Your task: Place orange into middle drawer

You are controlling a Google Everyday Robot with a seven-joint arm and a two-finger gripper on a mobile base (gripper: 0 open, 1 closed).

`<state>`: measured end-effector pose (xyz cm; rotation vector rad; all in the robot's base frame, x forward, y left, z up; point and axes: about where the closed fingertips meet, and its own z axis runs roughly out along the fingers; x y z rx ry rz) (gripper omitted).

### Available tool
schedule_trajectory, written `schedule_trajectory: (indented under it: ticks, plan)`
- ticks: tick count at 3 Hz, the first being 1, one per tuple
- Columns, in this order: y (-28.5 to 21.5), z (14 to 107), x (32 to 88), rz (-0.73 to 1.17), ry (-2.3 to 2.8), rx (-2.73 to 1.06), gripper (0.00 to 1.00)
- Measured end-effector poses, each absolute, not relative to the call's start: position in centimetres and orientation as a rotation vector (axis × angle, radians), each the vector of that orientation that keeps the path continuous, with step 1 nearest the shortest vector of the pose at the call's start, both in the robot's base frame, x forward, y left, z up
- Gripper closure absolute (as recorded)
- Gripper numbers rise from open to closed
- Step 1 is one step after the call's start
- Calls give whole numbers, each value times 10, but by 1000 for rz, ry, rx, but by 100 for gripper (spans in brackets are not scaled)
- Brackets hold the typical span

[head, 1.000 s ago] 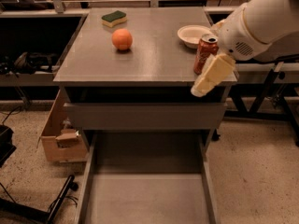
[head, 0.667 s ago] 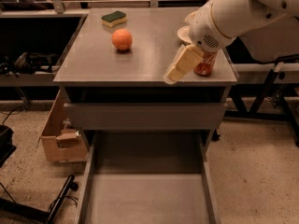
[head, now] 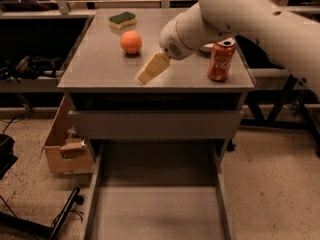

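The orange (head: 131, 42) sits on the cabinet top (head: 100, 64), left of centre and about midway between front and back. My gripper (head: 149, 70), cream-coloured, hangs over the cabinet top's front middle. It is to the right of the orange and nearer the front, and apart from it. It holds nothing that I can see. The middle drawer (head: 157, 214) is pulled out toward the camera below the cabinet. It is a long shallow grey tray and nothing lies in it.
A red soda can (head: 221, 60) stands at the cabinet top's right front. A green-and-yellow sponge (head: 122, 19) lies behind the orange. A closed grey drawer front (head: 155, 124) sits above the open drawer. A cardboard box (head: 65, 149) stands on the floor at left.
My arm has swung left across the cabinet top, from beside the soda can to the middle, closer to the orange. The orange, the can and the drawer have not moved.
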<state>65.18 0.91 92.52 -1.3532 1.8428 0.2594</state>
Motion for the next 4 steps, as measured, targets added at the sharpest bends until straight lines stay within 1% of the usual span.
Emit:
schedule_trajectory:
  ticks: [1, 3, 4]
  plan:
    - [8, 904, 692, 283, 1917, -1241, 0]
    - [15, 901, 707, 277, 1924, -1211, 0]
    - [34, 898, 743, 265, 1901, -1197, 0]
